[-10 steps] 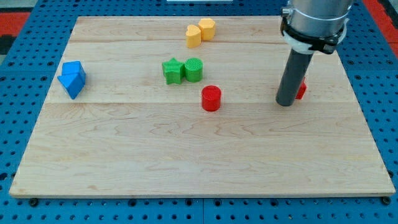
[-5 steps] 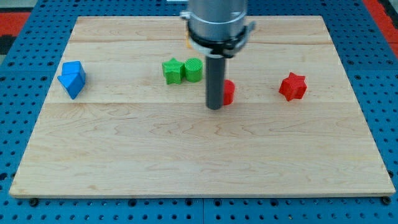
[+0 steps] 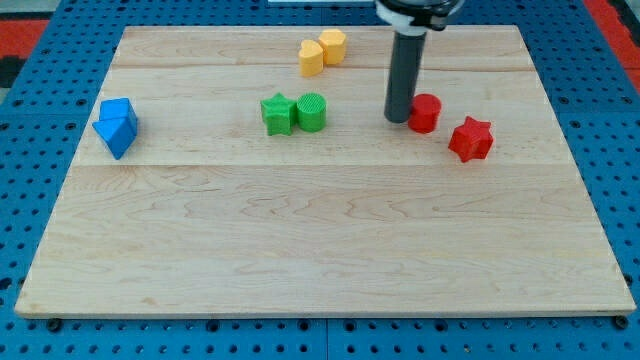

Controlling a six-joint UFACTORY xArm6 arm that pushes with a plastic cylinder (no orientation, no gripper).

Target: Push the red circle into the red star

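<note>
The red circle (image 3: 426, 113) lies on the wooden board right of centre, toward the view's top. The red star (image 3: 471, 139) lies just to its lower right, with a small gap between them. My tip (image 3: 398, 119) rests on the board against the left side of the red circle. The rod rises from there out of the view's top.
A green star (image 3: 277, 114) and a green circle (image 3: 311, 111) touch each other left of my tip. Two yellow blocks (image 3: 322, 51) sit together near the view's top. Two blue blocks (image 3: 117, 126) sit together at the view's left. The board's edge (image 3: 320, 312) borders blue pegboard.
My tip went from beside the red star leftward to the red circle, then pushed it right and upward. The red circle now lies close to the red star.
</note>
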